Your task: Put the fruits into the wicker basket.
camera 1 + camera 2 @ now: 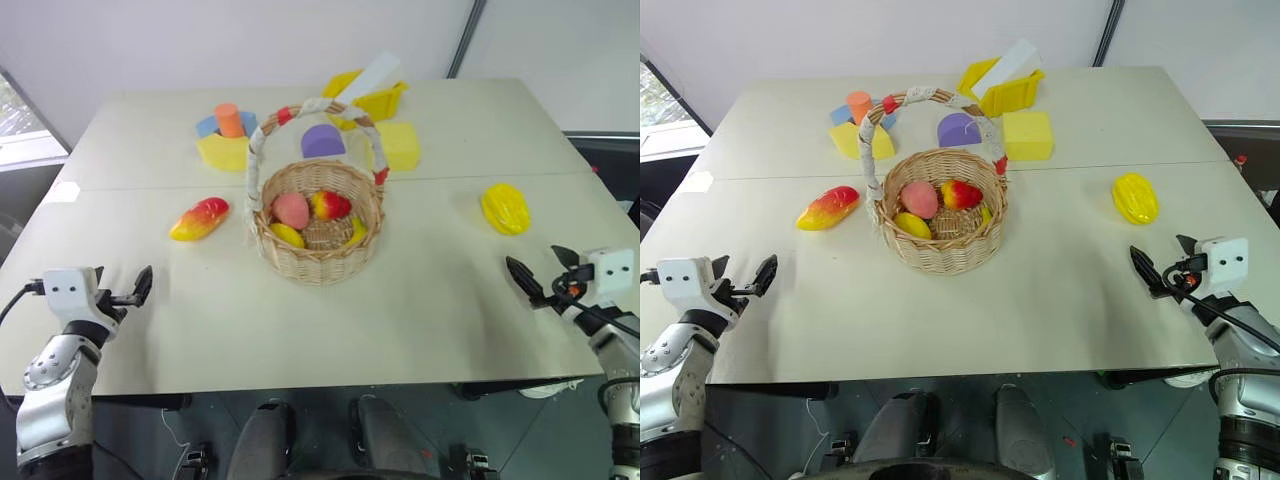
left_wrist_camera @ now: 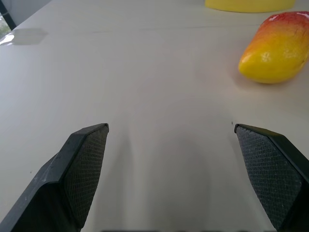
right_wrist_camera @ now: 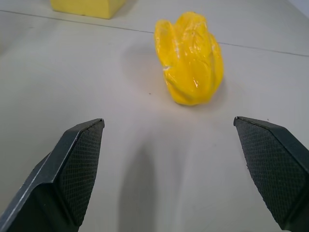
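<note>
Both arms low at the bench's (image 1: 300,330) near edge. My left end effector (image 1: 135,290) gapes wide, empty; the red-yellow mango (image 1: 199,219) lies at one o'clock from it. My right end effector (image 1: 545,272) is spread too, the yellow starfruit (image 1: 505,208) at eleven o'clock. Wicker basket (image 1: 318,262) sits centre, already holding small fruits.

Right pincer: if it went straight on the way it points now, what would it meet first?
Probably the yellow starfruit, which lies on the table almost dead ahead of the open right pincer. It may pass slightly to one side; depth is hard to judge.
</note>
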You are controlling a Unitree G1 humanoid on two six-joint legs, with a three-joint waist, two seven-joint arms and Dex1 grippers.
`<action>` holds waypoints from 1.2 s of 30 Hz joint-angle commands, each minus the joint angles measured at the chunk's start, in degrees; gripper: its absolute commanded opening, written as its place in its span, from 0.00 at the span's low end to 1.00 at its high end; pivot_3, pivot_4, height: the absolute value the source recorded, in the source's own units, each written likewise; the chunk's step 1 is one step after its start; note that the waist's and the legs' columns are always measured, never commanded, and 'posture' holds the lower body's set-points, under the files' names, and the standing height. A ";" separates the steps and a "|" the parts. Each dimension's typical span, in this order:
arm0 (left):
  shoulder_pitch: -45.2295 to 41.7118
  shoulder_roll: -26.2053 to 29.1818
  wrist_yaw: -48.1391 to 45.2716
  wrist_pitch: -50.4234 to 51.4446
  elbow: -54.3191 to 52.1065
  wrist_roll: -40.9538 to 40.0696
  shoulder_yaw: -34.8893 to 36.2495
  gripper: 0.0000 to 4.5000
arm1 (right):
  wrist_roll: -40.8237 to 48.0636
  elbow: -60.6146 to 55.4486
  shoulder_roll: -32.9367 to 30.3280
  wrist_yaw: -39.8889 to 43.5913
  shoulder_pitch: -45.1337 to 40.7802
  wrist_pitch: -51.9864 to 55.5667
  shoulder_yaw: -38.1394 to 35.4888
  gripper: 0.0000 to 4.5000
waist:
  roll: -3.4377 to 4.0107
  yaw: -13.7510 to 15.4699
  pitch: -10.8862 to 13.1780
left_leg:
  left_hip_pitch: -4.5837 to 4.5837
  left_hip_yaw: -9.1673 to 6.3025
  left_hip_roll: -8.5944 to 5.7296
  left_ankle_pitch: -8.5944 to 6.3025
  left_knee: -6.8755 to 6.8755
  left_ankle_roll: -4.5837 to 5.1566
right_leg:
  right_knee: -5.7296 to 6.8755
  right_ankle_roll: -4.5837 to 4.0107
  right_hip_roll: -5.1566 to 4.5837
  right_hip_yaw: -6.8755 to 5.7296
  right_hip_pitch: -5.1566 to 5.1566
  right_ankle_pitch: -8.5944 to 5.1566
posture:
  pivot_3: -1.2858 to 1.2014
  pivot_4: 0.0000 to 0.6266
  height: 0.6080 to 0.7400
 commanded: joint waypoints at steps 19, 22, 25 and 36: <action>-6.85 4.51 -3.17 4.45 -4.43 -4.43 -0.77 1.00 | 5.33 -13.48 -2.15 2.44 -2.90 4.66 -0.12 1.00 | 0.01 -0.05 0.00 | 0.01 -0.01 0.01 0.00 0.01 0.00 | 0.04 0.00 0.02 0.00 -0.01 0.00 | 0.52 0.24 1.00; -10.20 7.71 -3.90 6.75 -3.75 -2.36 -3.45 1.00 | 7.97 -18.89 -3.81 4.37 -2.54 8.54 0.41 1.00 | 0.00 0.06 0.00 | 0.00 -0.02 0.00 0.00 0.01 0.00 | 0.03 0.00 0.03 -0.02 0.00 0.00 | 0.52 0.24 1.00; -15.54 10.76 -4.31 10.42 -1.65 -1.41 -6.28 1.00 | 12.64 -26.52 -6.51 7.36 -1.24 13.91 1.00 1.00 | 0.00 0.26 0.00 | -0.03 -0.06 -0.02 0.00 0.01 0.00 | -0.01 0.00 0.02 -0.05 0.01 0.00 | 0.52 0.24 1.00; -32.99 14.97 -10.53 17.00 12.55 6.34 -21.11 1.00 | 23.46 -44.14 -7.19 6.25 -10.34 25.74 13.41 1.00 | -0.08 -0.10 0.03 | -0.05 -0.11 0.01 0.00 0.01 0.00 | 0.02 0.01 0.11 -0.16 -0.04 0.00 | 0.52 0.24 1.00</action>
